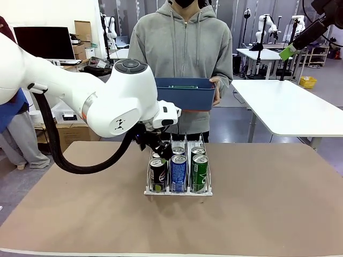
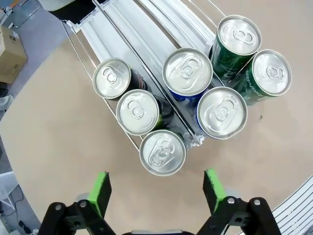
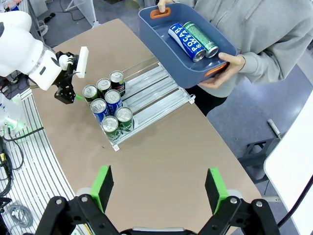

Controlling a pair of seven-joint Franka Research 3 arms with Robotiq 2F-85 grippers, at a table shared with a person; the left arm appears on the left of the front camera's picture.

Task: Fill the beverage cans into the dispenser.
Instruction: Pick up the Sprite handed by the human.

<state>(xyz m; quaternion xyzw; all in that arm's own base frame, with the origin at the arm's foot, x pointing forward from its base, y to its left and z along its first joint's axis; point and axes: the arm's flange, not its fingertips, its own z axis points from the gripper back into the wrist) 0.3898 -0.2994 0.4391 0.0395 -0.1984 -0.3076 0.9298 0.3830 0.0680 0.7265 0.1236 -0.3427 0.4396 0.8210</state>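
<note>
Left gripper [image 2: 156, 188] spread, empty, over seven cans [image 2: 187, 72] in dispenser [image 2: 122, 29]. Right gripper [image 3: 159, 188] spread, empty, high above table [image 3: 171, 147]; person [image 3: 274, 29] holds blue tub [image 3: 164, 41] with two cans

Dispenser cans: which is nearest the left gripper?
The front can of the three-can lane, directly ahead of the open left gripper; the rest stand farther off.

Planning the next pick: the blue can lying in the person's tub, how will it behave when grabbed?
The blue can lies on its side, so it will probably roll if nudged, though the green can beside it may block one way. Smooth round metal: likely slippery. The tub is held by the person, so it may shift.
</note>
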